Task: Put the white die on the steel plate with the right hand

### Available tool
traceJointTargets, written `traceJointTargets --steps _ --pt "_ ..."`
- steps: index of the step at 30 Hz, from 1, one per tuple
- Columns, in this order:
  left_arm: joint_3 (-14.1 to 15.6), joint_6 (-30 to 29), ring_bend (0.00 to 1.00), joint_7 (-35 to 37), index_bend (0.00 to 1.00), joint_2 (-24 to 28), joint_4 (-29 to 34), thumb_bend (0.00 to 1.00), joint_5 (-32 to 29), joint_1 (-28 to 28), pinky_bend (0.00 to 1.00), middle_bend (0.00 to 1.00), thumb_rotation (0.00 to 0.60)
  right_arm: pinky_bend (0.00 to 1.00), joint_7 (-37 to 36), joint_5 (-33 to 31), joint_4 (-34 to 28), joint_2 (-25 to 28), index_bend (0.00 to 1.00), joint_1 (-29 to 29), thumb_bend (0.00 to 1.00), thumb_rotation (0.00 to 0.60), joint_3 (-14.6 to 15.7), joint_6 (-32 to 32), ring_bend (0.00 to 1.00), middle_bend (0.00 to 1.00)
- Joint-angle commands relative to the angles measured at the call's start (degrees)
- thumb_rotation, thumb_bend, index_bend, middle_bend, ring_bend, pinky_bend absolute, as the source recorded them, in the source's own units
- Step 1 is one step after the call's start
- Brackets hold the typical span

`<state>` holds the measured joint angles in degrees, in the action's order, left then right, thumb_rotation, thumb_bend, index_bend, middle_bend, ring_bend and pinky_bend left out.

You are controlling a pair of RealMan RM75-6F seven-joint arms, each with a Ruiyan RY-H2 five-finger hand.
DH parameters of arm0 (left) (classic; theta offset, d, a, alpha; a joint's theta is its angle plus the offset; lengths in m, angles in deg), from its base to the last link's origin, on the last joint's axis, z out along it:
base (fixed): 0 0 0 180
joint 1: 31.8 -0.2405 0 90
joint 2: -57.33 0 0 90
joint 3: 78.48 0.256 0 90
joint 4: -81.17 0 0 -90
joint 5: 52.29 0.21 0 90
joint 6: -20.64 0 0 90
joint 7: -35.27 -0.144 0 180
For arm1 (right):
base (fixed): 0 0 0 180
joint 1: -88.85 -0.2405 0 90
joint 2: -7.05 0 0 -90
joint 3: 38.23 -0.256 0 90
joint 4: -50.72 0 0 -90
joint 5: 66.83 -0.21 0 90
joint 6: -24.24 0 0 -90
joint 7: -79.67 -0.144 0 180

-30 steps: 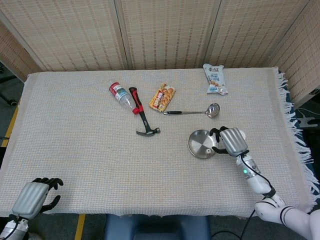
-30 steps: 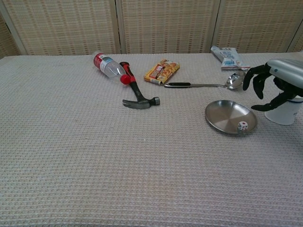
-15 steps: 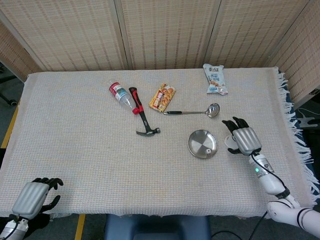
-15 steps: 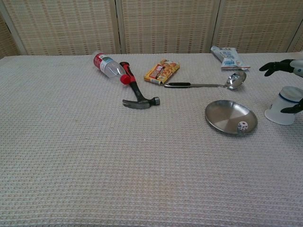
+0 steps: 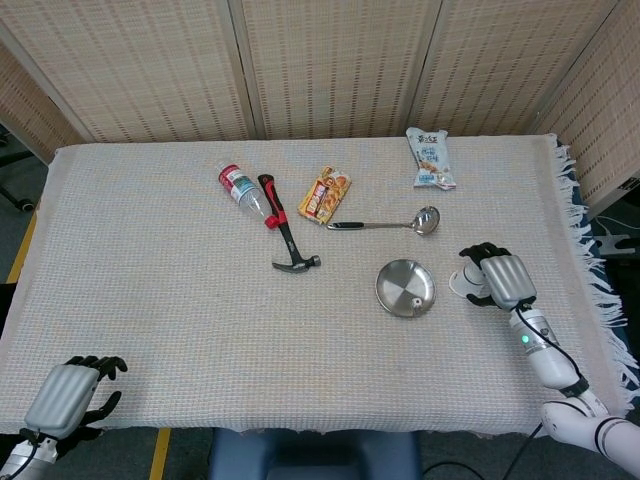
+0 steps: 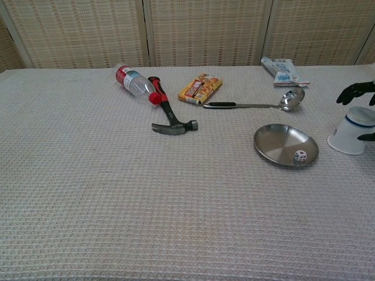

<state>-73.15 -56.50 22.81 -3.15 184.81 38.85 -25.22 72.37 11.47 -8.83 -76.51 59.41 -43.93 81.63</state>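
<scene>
The white die (image 6: 300,156) lies inside the steel plate (image 6: 275,140), near its front right rim; from the head view the die (image 5: 417,300) is a small speck on the plate (image 5: 398,282). My right hand (image 5: 503,279) hovers to the right of the plate, over a white cup, with fingers spread and nothing in them. In the chest view only the dark fingertips (image 6: 354,91) of that hand show at the right edge. My left hand (image 5: 70,394) hovers at the table's near left corner, fingers loosely apart, holding nothing.
A white cup (image 6: 353,130) stands upside down just right of the plate. A ladle (image 6: 258,105), a hammer (image 6: 169,113), a water bottle (image 6: 133,81), a snack pack (image 6: 200,88) and a white pouch (image 6: 283,71) lie behind. The table's fringed right edge (image 5: 590,270) is close.
My right hand has pulled away from the plate to the right and now sits over the cup. The die stays in the plate. The left hand has not moved.
</scene>
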Motion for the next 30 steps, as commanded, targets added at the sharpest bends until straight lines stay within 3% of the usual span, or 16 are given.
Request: traceJointTargets --steps 1,10,18,25,30 --pt "0.0 0.0 0.43 0.0 0.40 0.0 0.0 0.34 0.0 0.0 0.44 0.48 0.600 0.33 -1.7 0.9 1.8 -1.1 0.28 0.1 0.12 0.600 0.4 0.4 0.20 0.28" --pt "0.0 0.3 0.43 -0.1 0.40 0.0 0.0 0.34 -0.3 0.1 0.44 0.47 0.600 0.45 -8.7 4.2 10.3 -4.6 0.39 0.1 0.30 0.600 1.5 2.3 0.32 0.39" --pt "0.0 0.4 0.43 0.0 0.40 0.0 0.0 0.34 -0.5 0.1 0.44 0.48 0.600 0.51 -9.6 4.7 12.9 -5.7 0.39 0.3 0.31 0.600 1.8 2.5 0.34 0.40" --pt "0.0 0.5 0.43 -0.1 0.40 0.0 0.1 0.34 -0.4 0.2 0.44 0.48 0.600 0.69 -11.0 5.5 14.8 -7.7 0.47 0.6 0.31 0.600 0.8 6.7 0.41 0.47" --pt "0.0 0.6 0.43 -0.2 0.40 0.0 0.1 0.34 -0.6 0.2 0.44 0.48 0.600 0.73 -11.5 6.9 13.1 -7.9 0.50 0.2 0.31 0.600 0.2 10.2 0.44 0.50"
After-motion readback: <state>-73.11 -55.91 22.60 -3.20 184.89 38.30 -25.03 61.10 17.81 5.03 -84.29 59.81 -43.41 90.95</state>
